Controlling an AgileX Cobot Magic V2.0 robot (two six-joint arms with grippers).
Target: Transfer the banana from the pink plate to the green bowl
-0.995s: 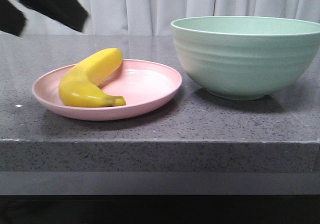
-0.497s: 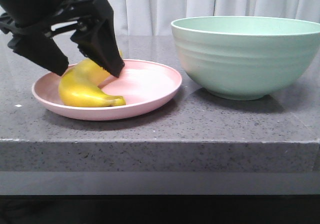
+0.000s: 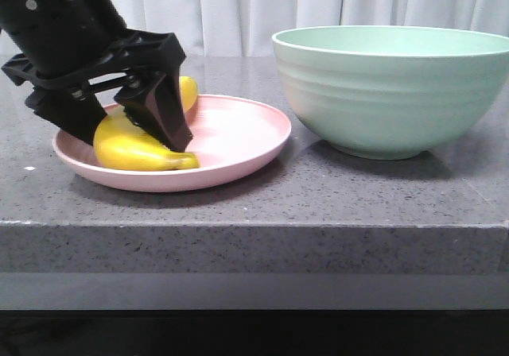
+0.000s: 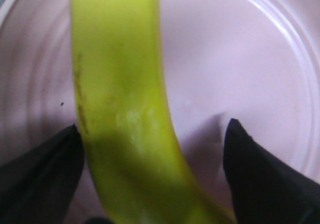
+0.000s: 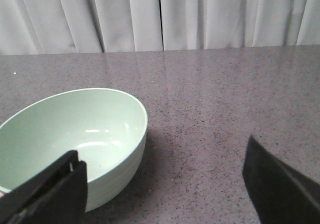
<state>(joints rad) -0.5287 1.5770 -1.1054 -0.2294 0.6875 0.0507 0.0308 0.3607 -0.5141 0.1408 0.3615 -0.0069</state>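
The yellow banana (image 3: 139, 151) lies on the pink plate (image 3: 238, 153) at the left of the table. My left gripper (image 3: 123, 129) is open and low over the plate, with one black finger on each side of the banana. In the left wrist view the banana (image 4: 120, 109) runs between the fingers (image 4: 40, 179); the one finger is next to its side and the other stands apart over the plate (image 4: 240, 74). The green bowl (image 3: 390, 94) stands to the right of the plate, with nothing visible inside it (image 5: 75, 134). My right gripper (image 5: 165, 189) is open and empty beside the bowl.
The grey speckled table (image 3: 318, 205) has its front edge close below the plate and bowl. White curtains (image 3: 238, 10) hang behind. The right gripper is out of the front view.
My left gripper has come down from the upper left and now straddles the banana on the plate. The banana and the bowl have stayed in place.
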